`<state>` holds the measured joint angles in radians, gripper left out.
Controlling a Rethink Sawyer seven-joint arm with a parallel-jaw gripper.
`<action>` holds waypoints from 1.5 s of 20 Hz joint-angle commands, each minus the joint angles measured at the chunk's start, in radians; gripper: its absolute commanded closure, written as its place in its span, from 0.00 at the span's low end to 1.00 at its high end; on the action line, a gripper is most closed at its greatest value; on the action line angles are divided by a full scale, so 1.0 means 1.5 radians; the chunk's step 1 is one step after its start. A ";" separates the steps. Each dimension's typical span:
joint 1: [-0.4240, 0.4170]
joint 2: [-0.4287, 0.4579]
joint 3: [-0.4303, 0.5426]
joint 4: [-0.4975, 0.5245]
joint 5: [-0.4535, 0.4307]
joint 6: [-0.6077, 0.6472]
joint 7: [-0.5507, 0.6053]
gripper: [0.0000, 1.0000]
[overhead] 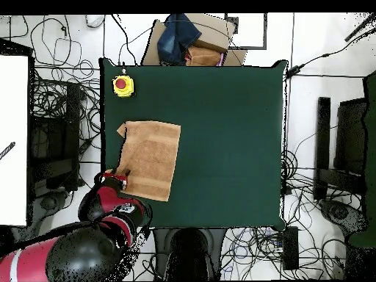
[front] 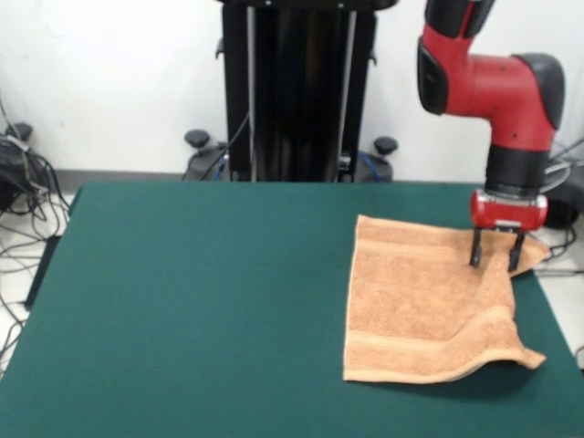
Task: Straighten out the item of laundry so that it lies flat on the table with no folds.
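Towel [front: 424, 301] lies on the table [front: 201, 301] near one short edge, between that edge's two corners and closer to the robot-side one. Most of it is spread flat. The edge nearest the table's short side is folded or rumpled, and one corner away from the robot sticks out in a point. Woven bands are visible near two opposite edges.

Gripper [front: 495, 254] hangs vertically over the towel's robot-side corner by the table's short edge. Its two dark fingers [front: 475, 248] are apart, tips at or just above the cloth; contact cannot be confirmed.

Yellow box with red button [overhead: 123, 85] sits at a far table corner, apart from the towel.
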<state>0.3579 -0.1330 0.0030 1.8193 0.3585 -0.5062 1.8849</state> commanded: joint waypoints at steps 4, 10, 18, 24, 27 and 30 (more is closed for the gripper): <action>-0.010 0.030 0.056 -0.023 0.002 -0.047 0.177 0.00; 0.016 0.037 0.035 -0.020 0.029 -0.053 0.161 0.00; 0.020 0.009 0.010 0.001 0.003 -0.004 0.118 0.00; 0.061 -0.022 0.009 -0.005 0.106 0.024 0.128 0.00; 0.083 -0.025 0.013 -0.002 0.149 0.021 0.130 0.00; 0.074 -0.034 0.023 0.004 0.139 0.017 0.136 0.00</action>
<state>0.4572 -0.1696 0.0050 1.8328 0.4790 -0.5467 1.8849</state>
